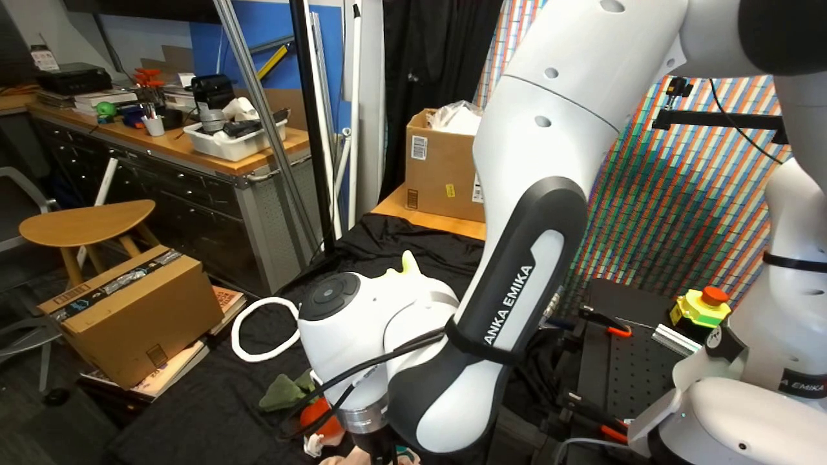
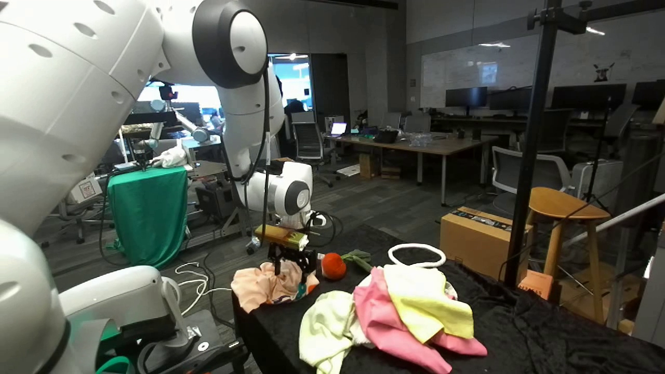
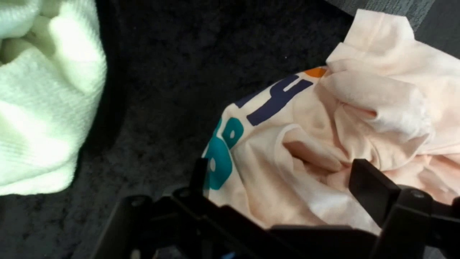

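My gripper (image 3: 282, 174) is open, with its two black fingers spread wide over a crumpled peach cloth (image 3: 388, 93) in the wrist view. The cloth has teal, purple and orange print along one edge. In an exterior view the gripper (image 2: 291, 274) points down at the peach cloth (image 2: 257, 285), which lies at the table's edge. The fingertips are at or just above the cloth; I cannot tell whether they touch it. A pale green cloth (image 3: 46, 108) lies to the left in the wrist view. A red round object (image 2: 333, 266) sits close beside the gripper.
The table has a black cover (image 2: 524, 327). Pink (image 2: 376, 322) and yellow (image 2: 431, 301) cloths lie heaped beside the pale green one. A white ring (image 2: 415, 246) and a green soft object (image 2: 357, 258) lie behind them. A black pole (image 2: 532, 130) stands beside the table.
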`<state>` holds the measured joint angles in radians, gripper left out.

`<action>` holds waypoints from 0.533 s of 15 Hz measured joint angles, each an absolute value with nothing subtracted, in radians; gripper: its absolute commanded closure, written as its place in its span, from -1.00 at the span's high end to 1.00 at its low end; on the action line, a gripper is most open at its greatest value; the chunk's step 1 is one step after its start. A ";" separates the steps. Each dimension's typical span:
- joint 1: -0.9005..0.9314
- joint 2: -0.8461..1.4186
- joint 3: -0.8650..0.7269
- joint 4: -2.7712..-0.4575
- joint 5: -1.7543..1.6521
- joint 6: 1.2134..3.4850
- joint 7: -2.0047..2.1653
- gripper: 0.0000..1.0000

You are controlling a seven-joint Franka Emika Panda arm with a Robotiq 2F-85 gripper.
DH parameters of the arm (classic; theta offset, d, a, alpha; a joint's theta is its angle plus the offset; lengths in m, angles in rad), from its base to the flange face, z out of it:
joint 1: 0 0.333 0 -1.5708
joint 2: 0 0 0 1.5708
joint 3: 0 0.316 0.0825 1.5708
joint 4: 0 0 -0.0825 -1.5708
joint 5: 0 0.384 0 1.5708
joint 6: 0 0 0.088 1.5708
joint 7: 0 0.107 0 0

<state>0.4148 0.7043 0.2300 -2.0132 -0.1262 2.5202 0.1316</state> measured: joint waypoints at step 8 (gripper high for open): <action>0.433 0.714 0.229 -2.013 -0.127 2.521 0.134 0.17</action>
